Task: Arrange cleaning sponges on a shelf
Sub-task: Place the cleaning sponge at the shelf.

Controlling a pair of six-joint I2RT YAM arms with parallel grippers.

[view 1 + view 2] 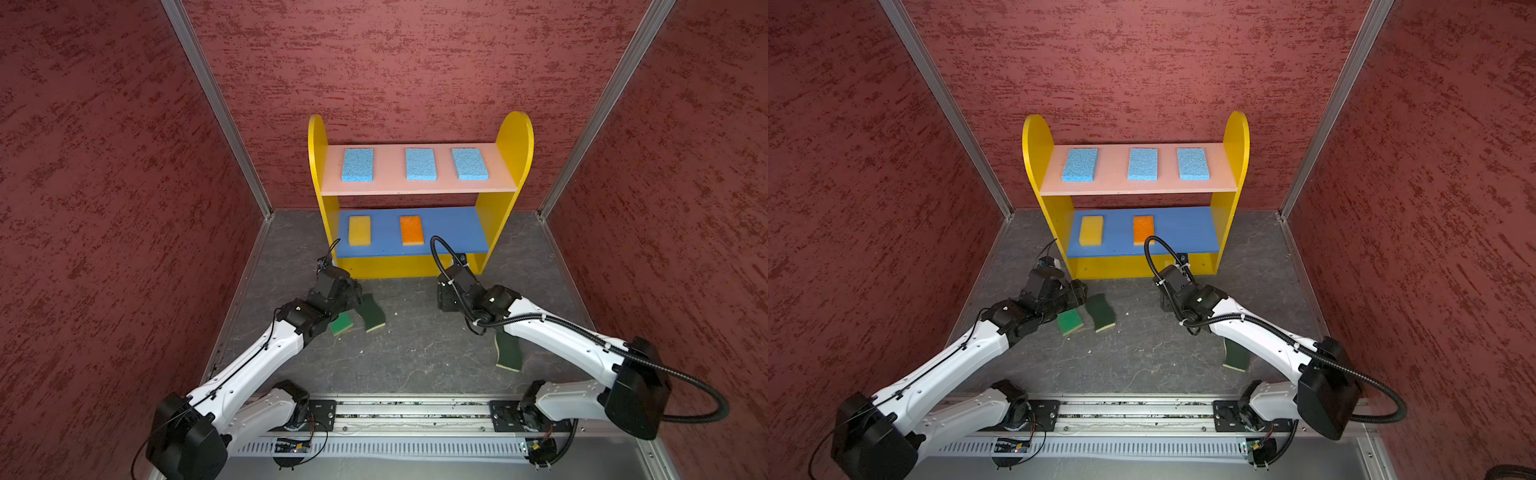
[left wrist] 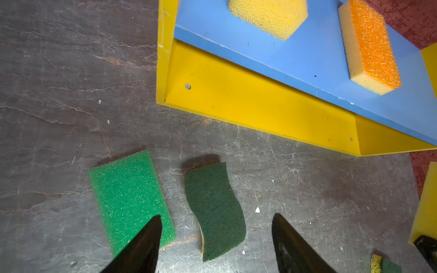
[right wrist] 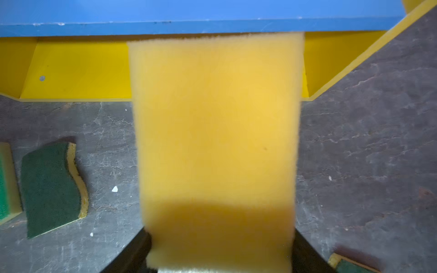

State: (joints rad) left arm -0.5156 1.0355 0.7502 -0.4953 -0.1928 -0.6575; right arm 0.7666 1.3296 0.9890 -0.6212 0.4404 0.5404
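The shelf (image 1: 505,166) stands against the back wall. Three light blue sponges (image 1: 420,164) lie on its pink top board. A yellow sponge (image 1: 359,230) and an orange-topped one (image 1: 411,230) lie on the blue middle board. My right gripper (image 3: 221,234) grips another yellow sponge (image 3: 216,130), held low in front of the shelf's right half. My left gripper (image 2: 217,216) hangs open over the floor. The dark green wavy sponge (image 2: 214,210) lies below its fingers, and the bright green sponge (image 2: 128,196) is beside it. A second dark green sponge (image 1: 508,353) lies partly under my right arm.
Red textured walls (image 1: 124,208) close the cell on three sides. The floor (image 1: 415,345) is dark slate with small crumbs. A metal rail (image 1: 407,411) carrying both arm bases runs along the front edge.
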